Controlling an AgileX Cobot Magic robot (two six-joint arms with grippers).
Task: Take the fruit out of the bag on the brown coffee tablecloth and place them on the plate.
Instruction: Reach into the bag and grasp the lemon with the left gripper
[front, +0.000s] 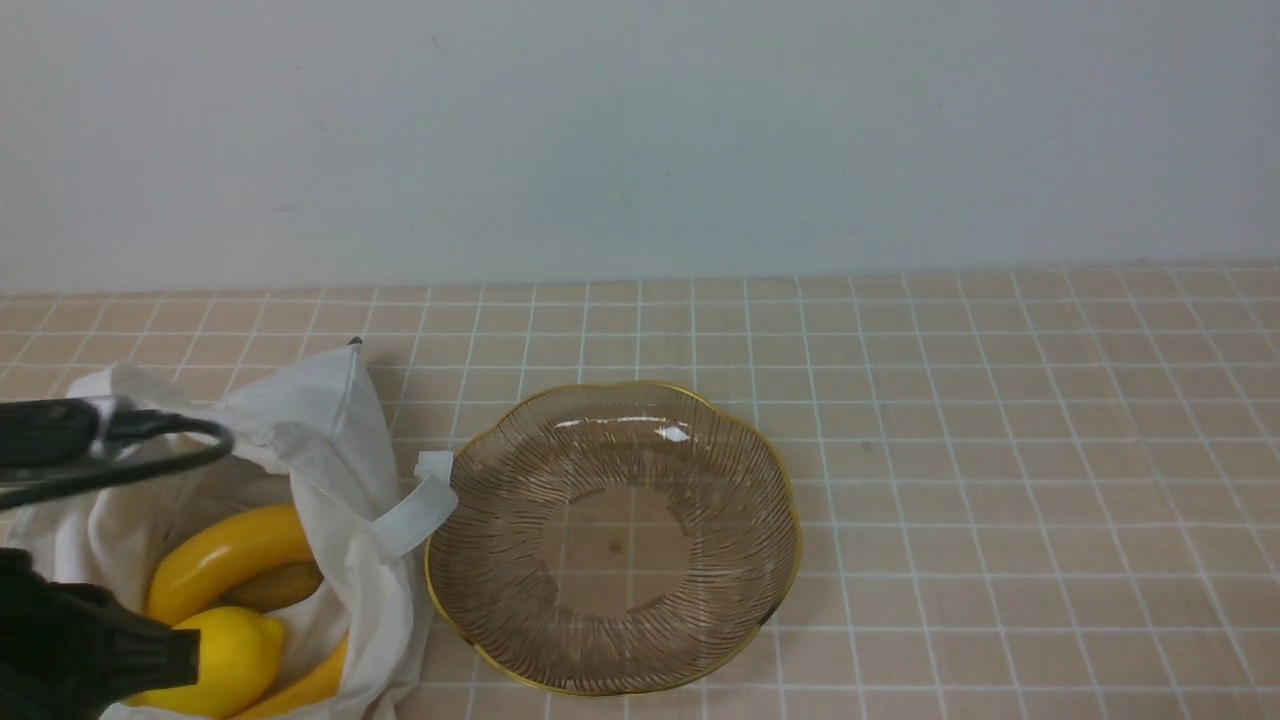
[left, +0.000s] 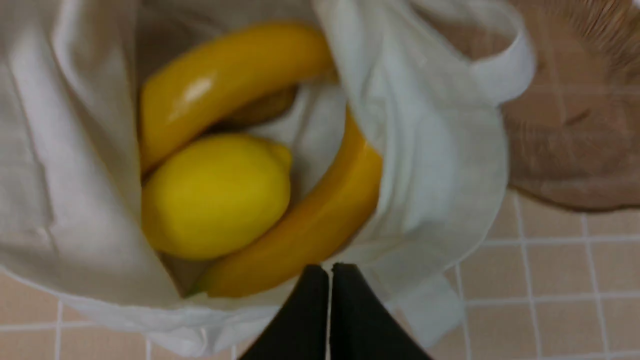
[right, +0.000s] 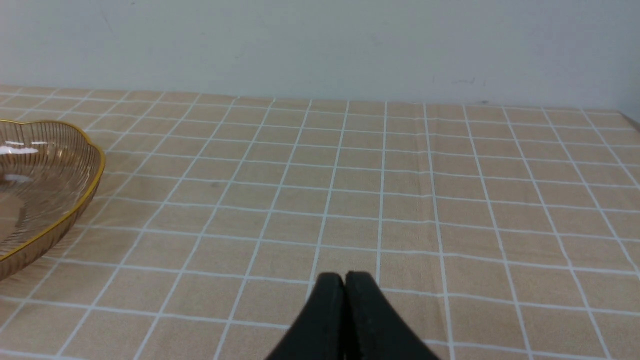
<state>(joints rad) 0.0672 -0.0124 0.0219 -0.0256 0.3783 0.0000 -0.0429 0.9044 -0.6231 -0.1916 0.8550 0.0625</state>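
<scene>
The white cloth bag (front: 320, 440) lies open at the front left of the checked tablecloth (front: 1000, 450). Inside it are a yellow lemon (front: 232, 660), two bananas (front: 225, 555) and a brown kiwi (front: 275, 588), mostly hidden under the upper banana. The left wrist view shows the lemon (left: 215, 195), the bananas (left: 225, 80) and a bit of the kiwi (left: 262, 107). My left gripper (left: 330, 272) is shut and empty, above the bag's near edge. The glass plate (front: 770, 560) with a gold rim sits empty beside the bag. My right gripper (right: 345, 280) is shut and empty, low over bare cloth right of the plate (right: 75, 200).
A pale wall runs along the back of the table. A bag strap (front: 420, 510) hangs towards the plate's rim. My left arm's black body (front: 70, 650) and a cable (front: 120, 445) cover part of the bag in the front view.
</scene>
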